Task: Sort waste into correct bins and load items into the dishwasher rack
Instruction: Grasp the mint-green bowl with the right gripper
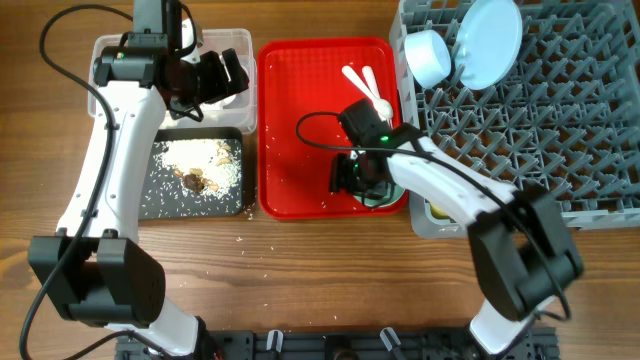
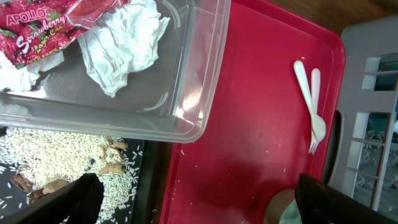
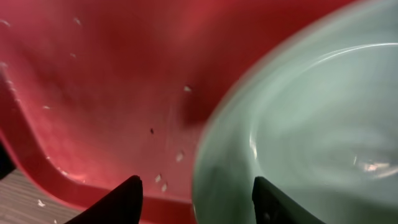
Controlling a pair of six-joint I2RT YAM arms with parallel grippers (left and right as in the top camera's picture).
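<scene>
My left gripper (image 1: 228,75) (image 2: 205,208) is open and empty, above the near edge of the clear bin (image 1: 110,100) (image 2: 186,93). That bin holds crumpled white napkins (image 2: 124,43) and a red wrapper (image 2: 37,25). The black bin (image 1: 150,200) (image 2: 146,180) holds rice with brown lumps (image 1: 195,170) (image 2: 50,165). My right gripper (image 1: 360,183) (image 3: 198,202) is open, astride the rim of a pale blue-green bowl (image 1: 378,198) (image 3: 311,124) (image 2: 285,211), one finger inside it. The white fork and spoon (image 1: 366,87) (image 2: 311,106) lie on the red tray. The rack (image 1: 560,130) holds a second bowl (image 1: 430,55) and the plate (image 1: 488,42).
The red tray (image 1: 300,90) (image 2: 249,124) (image 3: 93,74) lies between the bins and the rack, with stray rice grains on it. A yellowish thing (image 1: 437,211) shows at the rack's front left corner. Loose rice lies on the wooden table in front of the black bin.
</scene>
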